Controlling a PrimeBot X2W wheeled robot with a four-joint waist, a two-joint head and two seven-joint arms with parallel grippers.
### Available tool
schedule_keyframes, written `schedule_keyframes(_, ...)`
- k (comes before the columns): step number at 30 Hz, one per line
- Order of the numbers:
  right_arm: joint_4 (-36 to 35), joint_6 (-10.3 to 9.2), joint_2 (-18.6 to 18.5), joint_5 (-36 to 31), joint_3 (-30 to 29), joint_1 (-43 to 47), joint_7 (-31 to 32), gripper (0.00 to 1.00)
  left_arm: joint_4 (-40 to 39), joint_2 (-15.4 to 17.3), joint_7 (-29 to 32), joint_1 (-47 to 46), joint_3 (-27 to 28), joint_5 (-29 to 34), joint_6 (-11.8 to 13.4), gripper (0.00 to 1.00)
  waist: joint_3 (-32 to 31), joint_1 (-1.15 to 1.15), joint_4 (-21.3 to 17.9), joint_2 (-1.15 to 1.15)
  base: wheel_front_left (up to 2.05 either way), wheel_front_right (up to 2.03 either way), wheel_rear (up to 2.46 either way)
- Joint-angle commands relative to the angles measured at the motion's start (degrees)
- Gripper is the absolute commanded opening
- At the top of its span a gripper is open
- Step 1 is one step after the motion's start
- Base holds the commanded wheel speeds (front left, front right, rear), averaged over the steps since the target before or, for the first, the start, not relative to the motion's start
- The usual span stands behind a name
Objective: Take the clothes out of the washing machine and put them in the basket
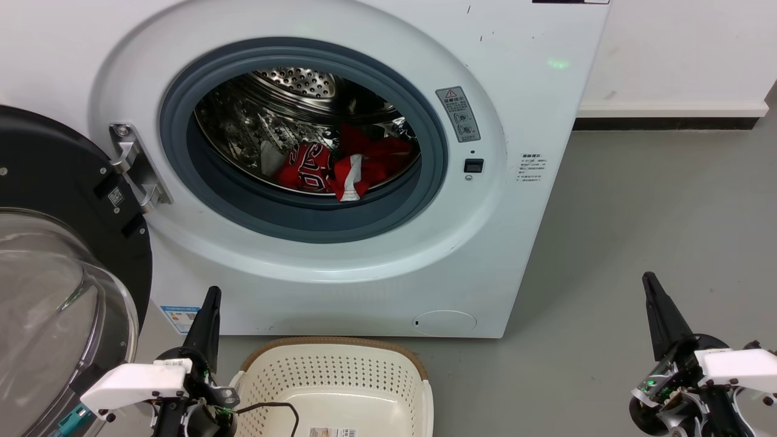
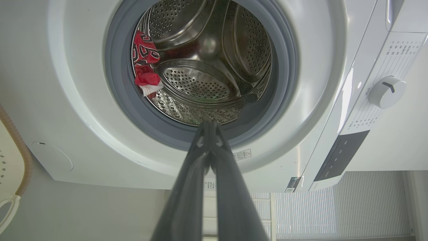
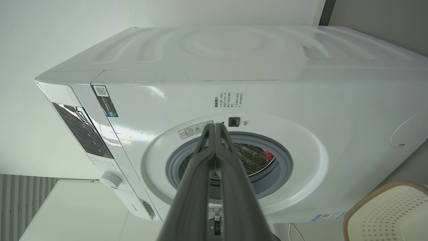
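Left gripper (image 1: 212, 295) and right gripper (image 1: 649, 280) are hovering with jaws pressed together, empty; either should open wide before reaching the clothes (image 1: 340, 164).

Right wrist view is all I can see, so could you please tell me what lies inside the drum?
Observer: Two red garments lie at the bottom of the drum: a lettered jersey and a plain one with white trim.
Operator: Thank you. Where is the door?
Observer: The door is swung open on the robot's left of the washing machine.
Operator: And the left gripper?
Observer: The left gripper is shut and empty, raised in front of the machine.
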Motion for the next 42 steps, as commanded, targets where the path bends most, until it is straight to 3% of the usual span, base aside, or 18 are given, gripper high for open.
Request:
schedule_keyframes(1,0.1,0.00,0.2,-0.3,0.0,-0.7,0.0,0.00,0.0,0.0,0.1,-0.3,0.2,-0.1,-0.1,0.00,0.0,0.00,0.0,0.00,0.00,0.00,0.00)
schedule_keyframes(28,0.1,0.00,0.2,-0.3,0.0,-0.7,0.0,0.00,0.0,0.0,0.1,-0.3,0.2,-0.1,-0.1,0.00,0.0,0.00,0.0,0.00,0.00,0.00,0.00)
schedule_keyframes(29,0.0,0.00,0.0,0.0,0.0,0.0,0.0,1.00,0.0,0.0,0.0,0.0,0.0,0.0,0.0,1.00,0.0,0.00,0.0,0.00,0.00,0.00,0.00)
schedule_keyframes(37,0.8,0.00,0.0,-0.9,0.4,1.2,-1.4,1.00,0.0,-0.1,-1.4,1.1,-0.4,1.3,0.0,1.00,0.0,0.00,0.0,0.00,0.00,0.00,0.00)
schedule_keyframes(42,-0.5,0.00,0.0,-7.2,0.1,1.6,-3.1,1.00,-1.7,-0.1,-3.1,1.5,-0.1,7.4,0.4,1.00,0.1,0.00,0.0,0.00,0.00,0.00,0.00)
